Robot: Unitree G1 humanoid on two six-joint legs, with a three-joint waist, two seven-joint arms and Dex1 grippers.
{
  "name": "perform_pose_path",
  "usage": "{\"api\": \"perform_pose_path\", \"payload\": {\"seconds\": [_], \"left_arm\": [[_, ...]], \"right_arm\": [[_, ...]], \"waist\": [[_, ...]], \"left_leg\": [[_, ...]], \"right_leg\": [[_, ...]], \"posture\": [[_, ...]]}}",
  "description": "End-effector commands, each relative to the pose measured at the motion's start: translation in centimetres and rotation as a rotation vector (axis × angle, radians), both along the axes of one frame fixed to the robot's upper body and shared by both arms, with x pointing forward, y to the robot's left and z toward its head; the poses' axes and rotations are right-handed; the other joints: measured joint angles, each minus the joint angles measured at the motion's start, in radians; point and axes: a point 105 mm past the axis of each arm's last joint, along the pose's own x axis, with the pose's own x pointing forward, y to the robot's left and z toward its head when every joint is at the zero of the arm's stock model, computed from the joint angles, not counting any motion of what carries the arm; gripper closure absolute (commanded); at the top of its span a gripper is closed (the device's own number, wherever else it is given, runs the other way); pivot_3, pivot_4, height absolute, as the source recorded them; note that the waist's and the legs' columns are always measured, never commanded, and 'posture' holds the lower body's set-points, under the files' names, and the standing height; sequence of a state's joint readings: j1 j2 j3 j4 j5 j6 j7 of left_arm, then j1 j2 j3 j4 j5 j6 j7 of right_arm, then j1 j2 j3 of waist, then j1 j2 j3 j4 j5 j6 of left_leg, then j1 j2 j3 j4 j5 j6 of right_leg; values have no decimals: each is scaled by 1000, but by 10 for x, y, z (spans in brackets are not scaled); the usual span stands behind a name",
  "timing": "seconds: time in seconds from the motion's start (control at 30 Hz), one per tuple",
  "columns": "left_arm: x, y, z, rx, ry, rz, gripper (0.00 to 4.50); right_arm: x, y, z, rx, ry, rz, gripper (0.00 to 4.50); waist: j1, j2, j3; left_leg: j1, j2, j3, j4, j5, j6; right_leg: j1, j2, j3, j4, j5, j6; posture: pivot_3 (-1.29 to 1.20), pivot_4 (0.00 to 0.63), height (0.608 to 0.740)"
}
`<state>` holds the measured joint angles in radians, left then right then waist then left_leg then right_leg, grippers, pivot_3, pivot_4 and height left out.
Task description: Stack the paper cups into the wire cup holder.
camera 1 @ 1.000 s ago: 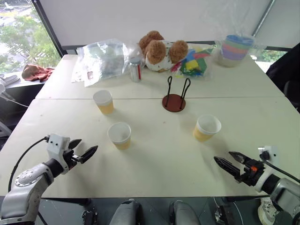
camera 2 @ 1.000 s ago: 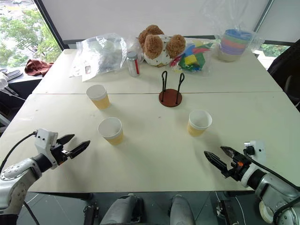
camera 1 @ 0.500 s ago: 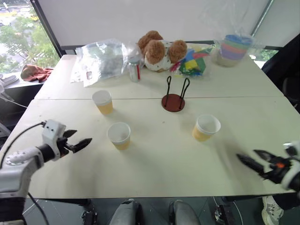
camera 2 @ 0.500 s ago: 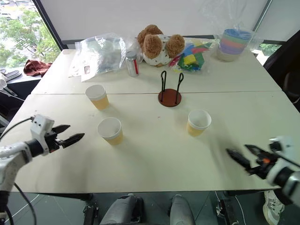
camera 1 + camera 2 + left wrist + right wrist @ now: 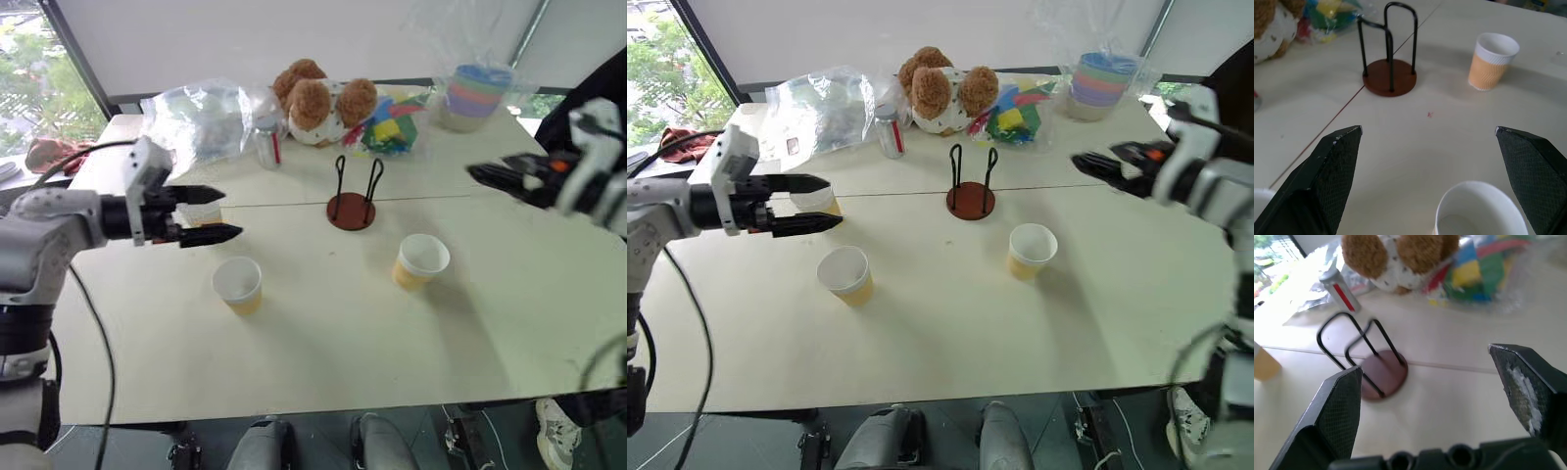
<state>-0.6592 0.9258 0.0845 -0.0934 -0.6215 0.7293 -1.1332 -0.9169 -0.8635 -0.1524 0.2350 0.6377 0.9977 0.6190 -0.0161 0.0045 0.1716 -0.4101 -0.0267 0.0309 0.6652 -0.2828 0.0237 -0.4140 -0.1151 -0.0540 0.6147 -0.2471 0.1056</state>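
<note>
**Both sets of fingers wide and empty; no cup in the holder yet**

Your left gripper (image 5: pixel 211 214) has its two black fingers spread wide with nothing between them. It hangs above the table (image 5: pixel 323 343) on your left, pointing toward the middle. Your right gripper (image 5: pixel 495 174) is likewise spread wide and empty, raised over the far right part of the table and aimed inward.

The wire cup holder (image 5: pixel 351 194) stands upright near the table's centre, its reddish-brown base flat and its black loops empty. None of the stacking is done.

All three paper cups sit upright and apart on the table. One cup (image 5: pixel 237 284) is nearest you, left of centre, just below your left gripper's tips. A second cup (image 5: pixel 420 261) stands right of centre, near the holder. The third cup (image 5: pixel 820 203) is on the left, mostly hidden behind your left gripper.

Along the far edge lie a teddy bear (image 5: pixel 315 99), a silver can (image 5: pixel 265 143), clear plastic bags (image 5: pixel 201 117) and a wrapped pastel cup stack (image 5: pixel 474 94).

You probably still have every step ahead: pick up each cup and seat it in the holder.
</note>
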Motion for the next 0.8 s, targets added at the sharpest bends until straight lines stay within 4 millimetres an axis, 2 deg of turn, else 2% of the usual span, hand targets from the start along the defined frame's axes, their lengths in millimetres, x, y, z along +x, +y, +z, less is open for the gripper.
{"api": "perform_pose_path", "payload": {"seconds": [0.03,0.2,0.37,0.57,0.67,0.8], "left_arm": [[-5,-6,6,-16,-48,7,0],[-8,-5,-2,-39,-60,58,0],[-6,1,-12,-66,-55,117,0],[-3,4,-15,-81,-62,153,0],[0,7,-15,-75,-71,167,0],[4,8,-14,-72,-80,176,0]], "right_arm": [[16,28,-6,18,78,30,49],[29,50,-9,54,120,79,49],[32,74,-18,91,173,149,49],[38,90,-24,127,187,171,49],[43,95,-31,126,199,165,828],[47,98,-34,137,199,150,2830]], "waist": [[1,0,0],[15,-1,0],[10,-1,0],[2,-1,0],[1,-1,0],[1,-1,0]], "left_leg": [[0,0,0,0,0,0],[-4,-1,0,2,-1,1],[-6,-2,0,4,-1,2],[-4,-1,0,3,-1,2],[-4,-1,0,3,-1,1],[-4,-1,0,3,0,1]], "right_leg": [[0,2,0,1,0,0],[0,2,-1,1,0,0],[-1,1,-1,1,1,1],[-1,2,-2,4,1,1],[-1,2,-1,4,1,1],[-2,2,-1,4,1,1]], "posture": [[0,150,740],[0,150,740],[0,150,740],[0,150,740],[0,150,740],[0,150,740]]}}
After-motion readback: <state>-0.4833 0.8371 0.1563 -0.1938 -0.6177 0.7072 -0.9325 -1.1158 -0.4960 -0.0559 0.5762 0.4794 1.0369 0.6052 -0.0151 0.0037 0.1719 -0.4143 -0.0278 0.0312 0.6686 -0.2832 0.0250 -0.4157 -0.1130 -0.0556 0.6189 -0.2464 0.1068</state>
